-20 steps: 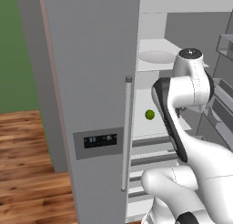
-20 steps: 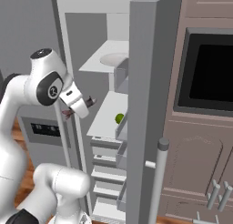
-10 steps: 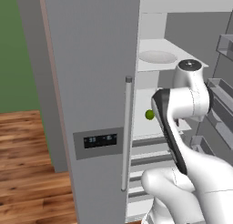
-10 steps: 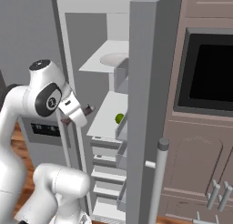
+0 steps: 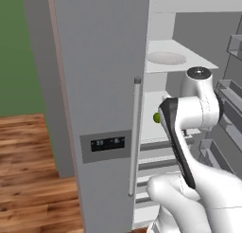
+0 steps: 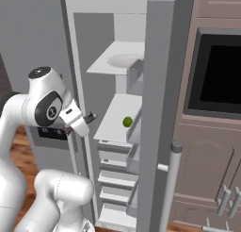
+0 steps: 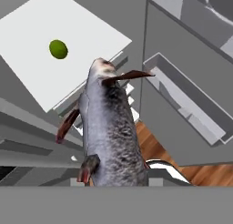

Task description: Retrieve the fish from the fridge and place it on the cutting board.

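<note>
1. fish [image 7: 109,136]: centre of the hand view, grey mottled body, pale head pointing toward frame top, reddish-brown fins sticking out left and upper right. One fish.
2. It's clamped in the gripper [image 7: 116,173], jaws narrow around its lower body at the bottom of the hand view. In the right base view, a dark tip of the fish pokes out of the gripper [image 6: 84,123] at left centre.
3. Fish is held in the air in front of the open fridge [image 5: 99,85], off the shelves.
4. Arm pose: elbow bent high at centre right of the left base view; in the right base view the wrist points right toward the fridge interior.
5. One small green ball [image 7: 58,49] on a white shelf [image 7: 36,73], upper left of the hand view; ball also at [image 6: 127,121] and [image 5: 156,117].
6. One round white plate [image 5: 166,58] on the upper shelf.
7. Door bins [image 7: 182,95] at right of the hand view; wood floor [image 5: 28,180] lower left of the left base view.
</note>
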